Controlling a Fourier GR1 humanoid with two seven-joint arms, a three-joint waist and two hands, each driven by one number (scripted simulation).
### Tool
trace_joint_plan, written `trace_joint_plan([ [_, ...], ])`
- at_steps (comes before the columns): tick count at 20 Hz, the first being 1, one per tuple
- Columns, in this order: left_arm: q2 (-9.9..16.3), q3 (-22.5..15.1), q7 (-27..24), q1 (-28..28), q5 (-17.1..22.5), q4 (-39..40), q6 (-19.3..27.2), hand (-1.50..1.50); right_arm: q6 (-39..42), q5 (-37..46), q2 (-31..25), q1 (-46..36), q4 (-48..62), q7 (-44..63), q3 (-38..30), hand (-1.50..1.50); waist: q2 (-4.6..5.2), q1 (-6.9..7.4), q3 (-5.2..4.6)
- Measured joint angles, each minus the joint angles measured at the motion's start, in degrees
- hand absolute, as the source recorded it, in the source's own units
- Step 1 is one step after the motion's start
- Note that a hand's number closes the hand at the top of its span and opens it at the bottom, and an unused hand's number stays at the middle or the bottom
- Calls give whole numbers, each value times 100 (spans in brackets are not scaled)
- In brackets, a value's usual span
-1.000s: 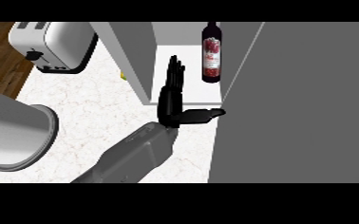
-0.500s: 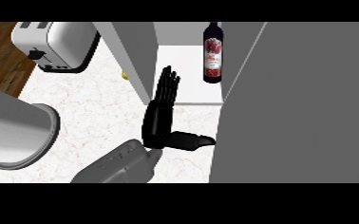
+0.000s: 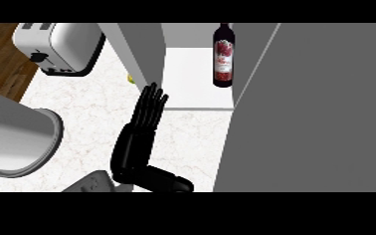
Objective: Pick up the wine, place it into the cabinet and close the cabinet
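Note:
The wine bottle (image 3: pixel 224 55) is dark with a red label and stands upright on the white shelf (image 3: pixel 192 87) inside the cabinet, at its right side. The cabinet's left grey panel (image 3: pixel 140 47) and a large grey panel (image 3: pixel 308 114) on the right frame the opening. My left hand (image 3: pixel 132 149) is open over the marble counter in front of the cabinet. Its straight fingers (image 3: pixel 150 104) point toward the shelf and its thumb sticks out to the right. It holds nothing and is well apart from the bottle. My right hand does not show.
A silver toaster (image 3: pixel 58 47) sits at the back left of the counter (image 3: pixel 81 104). A large grey round vessel (image 3: pixel 22 142) fills the left edge. A small yellow object (image 3: pixel 132 78) lies beside the cabinet's left panel.
My left hand has drawn back down and left, away from the cabinet opening, and the forearm has nearly left the view. The bottle has not moved.

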Motion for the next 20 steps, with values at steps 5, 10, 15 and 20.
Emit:
trace_joint_plan([
  [5, 794, 152, 124, 605, -96, -930, -316, 150, 449, -29, -167, 218, -36, -68, 303, 150, -4, 4, -3],
  [10, 1473, 442, 105, 1219, -59, -1521, -711, 150, 512, -91, -55, 285, -75, 244, 933, 150, -9, 17, -7],
  [15, 2164, 885, -77, 1930, 90, -1845, -1212, -150, 424, -91, 189, 283, -108, 468, 1742, 150, -12, 27, -10],
  [20, 2686, 1436, -344, 2604, 339, -1962, -1763, -150, 133, -6, 486, 93, -119, 875, 2756, 150, -23, 30, -14],
])
